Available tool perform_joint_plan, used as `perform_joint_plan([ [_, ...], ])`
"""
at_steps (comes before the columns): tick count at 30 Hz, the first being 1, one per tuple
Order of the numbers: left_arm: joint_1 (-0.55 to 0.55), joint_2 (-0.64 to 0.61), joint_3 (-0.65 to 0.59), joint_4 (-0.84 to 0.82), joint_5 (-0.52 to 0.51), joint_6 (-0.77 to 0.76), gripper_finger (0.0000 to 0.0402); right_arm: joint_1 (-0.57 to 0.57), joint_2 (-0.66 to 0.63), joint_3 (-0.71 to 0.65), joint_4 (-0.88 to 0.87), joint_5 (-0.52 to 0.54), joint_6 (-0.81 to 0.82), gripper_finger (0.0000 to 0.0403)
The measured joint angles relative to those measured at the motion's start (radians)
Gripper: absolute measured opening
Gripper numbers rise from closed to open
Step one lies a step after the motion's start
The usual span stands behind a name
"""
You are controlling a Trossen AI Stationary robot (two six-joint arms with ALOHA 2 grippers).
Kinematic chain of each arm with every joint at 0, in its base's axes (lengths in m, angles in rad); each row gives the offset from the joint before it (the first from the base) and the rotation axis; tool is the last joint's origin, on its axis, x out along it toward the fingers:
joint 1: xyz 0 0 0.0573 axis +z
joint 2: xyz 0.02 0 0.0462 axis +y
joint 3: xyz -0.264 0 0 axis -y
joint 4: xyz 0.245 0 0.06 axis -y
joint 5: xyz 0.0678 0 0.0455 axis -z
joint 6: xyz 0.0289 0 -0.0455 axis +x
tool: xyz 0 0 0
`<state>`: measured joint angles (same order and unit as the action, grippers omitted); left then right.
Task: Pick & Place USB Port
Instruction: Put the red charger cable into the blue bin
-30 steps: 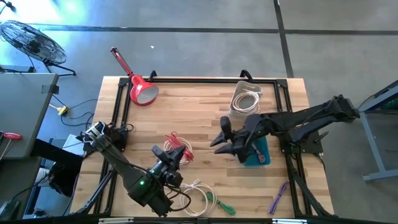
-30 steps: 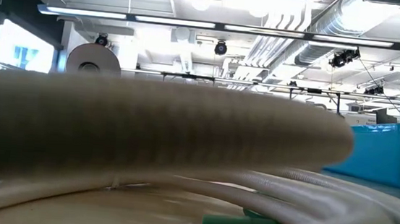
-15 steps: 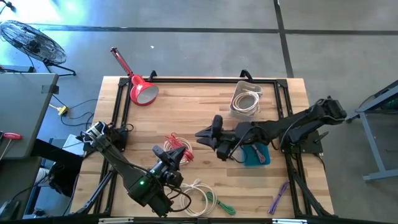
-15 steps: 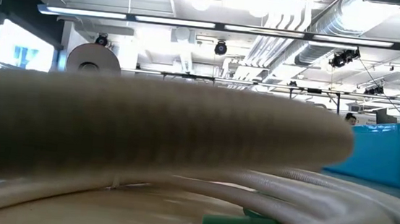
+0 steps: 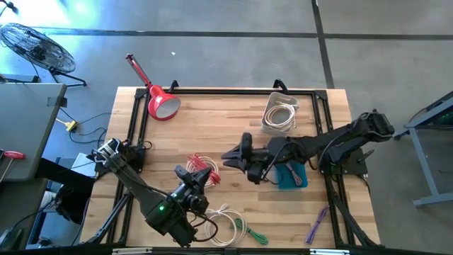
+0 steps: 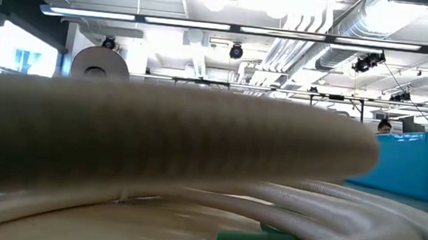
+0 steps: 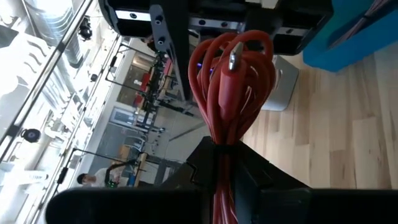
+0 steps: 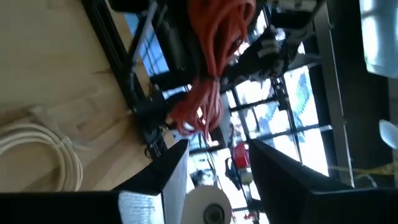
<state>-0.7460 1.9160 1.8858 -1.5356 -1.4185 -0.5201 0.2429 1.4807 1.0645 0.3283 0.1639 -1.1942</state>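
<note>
Handover of red USB cable [image 5: 201, 167] in progress, mid-table.

Left gripper [image 5: 199, 177] clamped on the tied waist of the red USB cable, bundle held up above the wooden table [image 5: 212, 127] near its centre; loops and metal plug [image 7: 235, 57] pointing toward the other arm. Right gripper [image 5: 236, 156] fingers spread apart, empty, just beside the bundle, aimed at it per the right wrist view. Blue bin [image 5: 291, 176] under the right arm, likely the drop spot. Best to straddle the free loops well clear of the left fingers [image 7: 186, 169], close fully, then release left. Risk: pinching only one strand, bundle slipping.
</note>
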Motion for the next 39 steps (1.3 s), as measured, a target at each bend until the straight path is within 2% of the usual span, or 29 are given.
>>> perform_joint_plan([
  [6,0.0,0.0,0.0,0.011,0.0,0.002,0.0017,-0.007,0.0,0.0,0.004,-0.1,0.0,0.016],
  [16,0.0,0.0,0.0,0.026,0.004,0.02,0.0017,0.0,0.0,0.0,0.014,-0.127,-0.02,0.016],
  [23,0.0,0.0,0.0,0.026,0.004,0.02,0.0017,0.0,0.0,0.0,0.037,-0.239,-0.048,0.0159],
  [28,0.0,0.0,0.0,0.026,0.004,0.022,0.0017,0.0,0.006,0.0,0.066,-0.275,-0.041,0.015],
  [32,0.0,0.001,0.0,0.026,0.004,0.027,0.0017,0.0,0.012,0.001,0.063,-0.266,-0.033,0.0145],
  [39,0.04,0.001,0.0,0.048,0.03,0.076,0.0017,0.0,0.013,0.0,0.056,-0.17,0.041,0.0145],
])
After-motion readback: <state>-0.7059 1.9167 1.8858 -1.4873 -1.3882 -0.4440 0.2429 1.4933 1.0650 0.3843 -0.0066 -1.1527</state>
